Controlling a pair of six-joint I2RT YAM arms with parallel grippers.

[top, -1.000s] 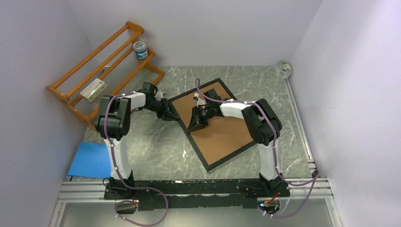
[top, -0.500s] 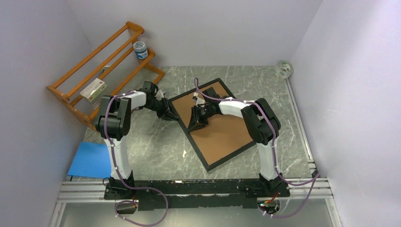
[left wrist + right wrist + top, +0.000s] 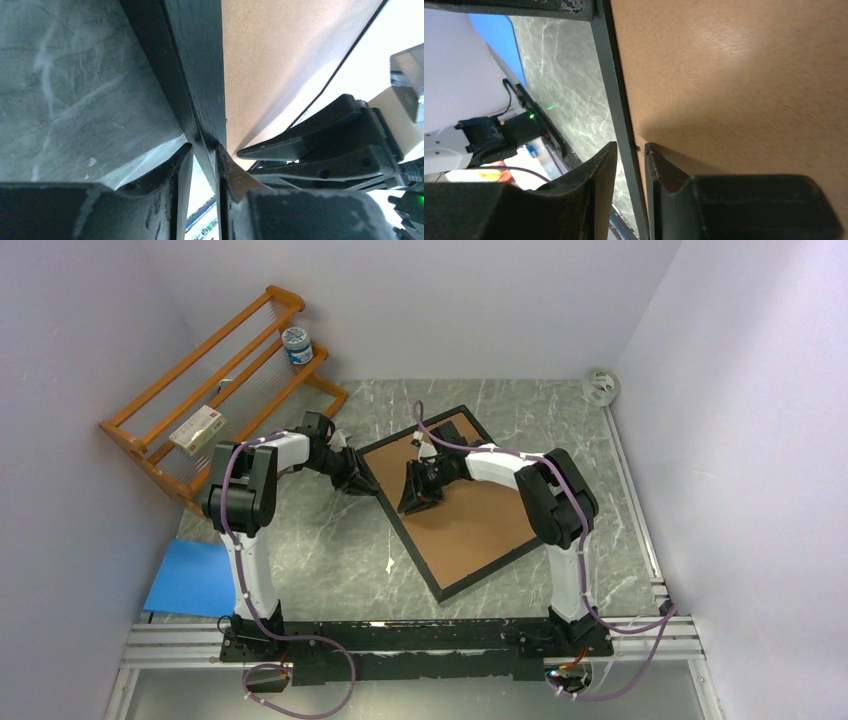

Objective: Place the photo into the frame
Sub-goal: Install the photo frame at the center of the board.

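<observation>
Black thin frame point(image 3: 490, 570), brown fibrous board point(image 3: 470, 520), perhaps cardboard.

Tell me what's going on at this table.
Both arms are working on the black frame, which has a brown backing board in it. The left gripper pinches one of the frame's edge rails. The right gripper loosely straddles the seam between board and frame. No photo shows.

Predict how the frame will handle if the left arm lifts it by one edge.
Probably stiff: the frame has straight-looking rails. Being large and thin, it may twist or droop, since the left gripper straddles just one rail. The board resting in it could slide if it tilts.
</observation>
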